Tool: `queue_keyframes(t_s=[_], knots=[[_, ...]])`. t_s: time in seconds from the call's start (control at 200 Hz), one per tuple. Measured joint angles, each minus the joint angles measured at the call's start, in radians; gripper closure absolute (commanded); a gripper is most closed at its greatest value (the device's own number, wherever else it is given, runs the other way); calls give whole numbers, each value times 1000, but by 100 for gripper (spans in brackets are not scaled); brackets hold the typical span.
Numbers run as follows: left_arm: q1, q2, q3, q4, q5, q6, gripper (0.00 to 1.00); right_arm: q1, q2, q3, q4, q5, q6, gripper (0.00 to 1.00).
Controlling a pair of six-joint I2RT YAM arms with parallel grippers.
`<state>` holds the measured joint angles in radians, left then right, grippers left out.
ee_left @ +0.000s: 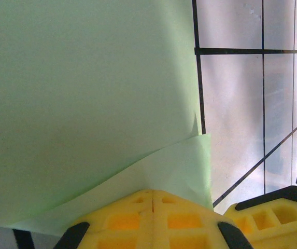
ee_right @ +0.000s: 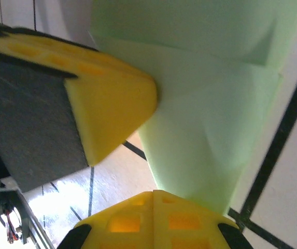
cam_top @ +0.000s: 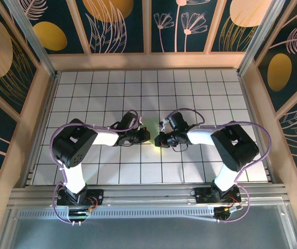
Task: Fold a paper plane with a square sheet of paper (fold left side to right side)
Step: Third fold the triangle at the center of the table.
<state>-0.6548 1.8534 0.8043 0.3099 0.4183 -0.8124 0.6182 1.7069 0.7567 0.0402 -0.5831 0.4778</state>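
I see both arms meeting over the middle of the gridded surface (cam_top: 101,98). On my left wrist view, the left fingers (ee_left: 122,220) are pressed together on the near edge of the pale green paper (ee_left: 86,104), which rises broad in front of the camera with a second layer folded over its lower edge. On the right wrist view, the right fingers (ee_right: 182,220) are likewise closed, pinching the paper where it narrows to a point. The two pairs of fingers sit just beside each other, holding the paper between them above the surface.
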Motion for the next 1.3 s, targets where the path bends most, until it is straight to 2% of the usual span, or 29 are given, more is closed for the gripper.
queue_keyframes(t_s=[0.49, 0.826, 1.301], knots=[[0, 1, 8, -18, -8, -2, 100, 1, 77, 71, 15, 8, -7, 100], [0, 3, 15, -30, -11, -11, 100, 10, 56, 3, 75, 19, -8, 100], [0, 5, 22, -42, -15, -24, 100, 12, -23, -81, 68, 37, -8, 100]])
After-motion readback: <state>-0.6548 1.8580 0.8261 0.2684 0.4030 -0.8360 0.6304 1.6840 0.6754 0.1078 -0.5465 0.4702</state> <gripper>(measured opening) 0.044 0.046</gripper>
